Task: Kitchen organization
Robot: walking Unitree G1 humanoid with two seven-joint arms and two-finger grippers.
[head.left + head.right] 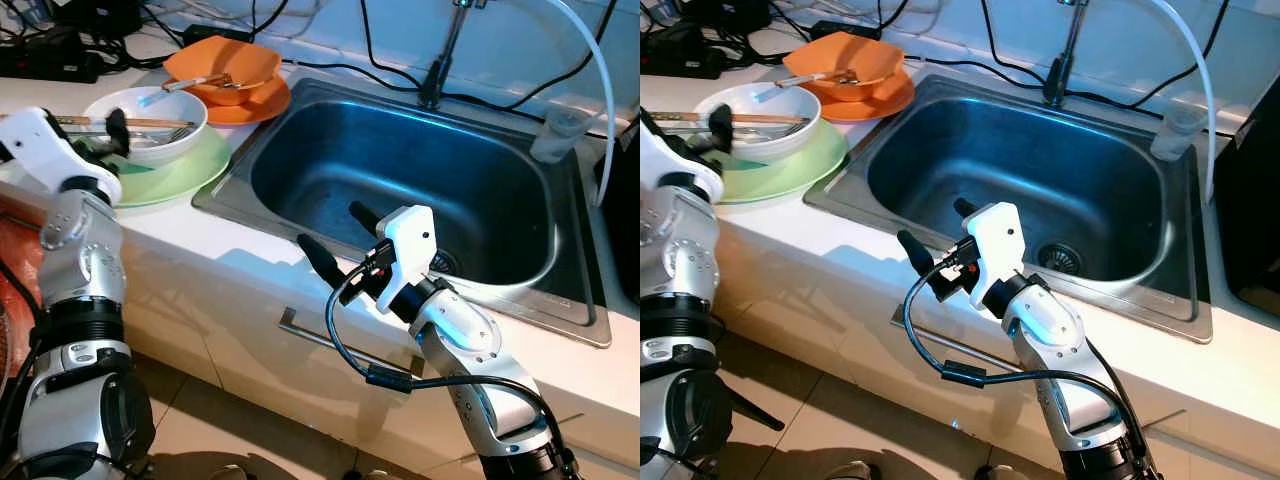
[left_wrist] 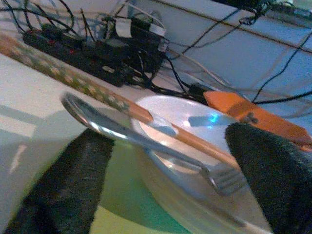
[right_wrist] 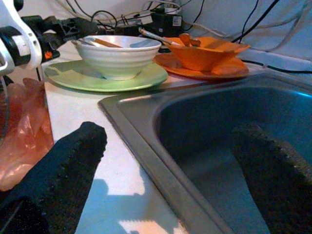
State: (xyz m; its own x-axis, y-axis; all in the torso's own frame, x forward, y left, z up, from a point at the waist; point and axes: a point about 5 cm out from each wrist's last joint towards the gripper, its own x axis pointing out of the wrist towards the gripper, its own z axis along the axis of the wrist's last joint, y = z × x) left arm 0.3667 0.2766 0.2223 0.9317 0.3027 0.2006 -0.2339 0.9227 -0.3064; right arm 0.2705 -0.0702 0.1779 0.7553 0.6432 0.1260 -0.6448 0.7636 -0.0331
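The sink (image 1: 400, 190) sits empty in the worktop (image 1: 200, 245). At the worktop's left end the dishes are unmoved: a green plate (image 1: 175, 175) under a white bowl (image 1: 145, 120) with a fork (image 2: 146, 144) and chopsticks (image 1: 130, 122), and an orange bowl (image 1: 222, 68) behind. The left end effector (image 2: 165, 170) straddles the white bowl's rim, fingers apart. The right end effector (image 1: 335, 235) hovers at the sink's front edge, fingers apart. The work looks barely begun.
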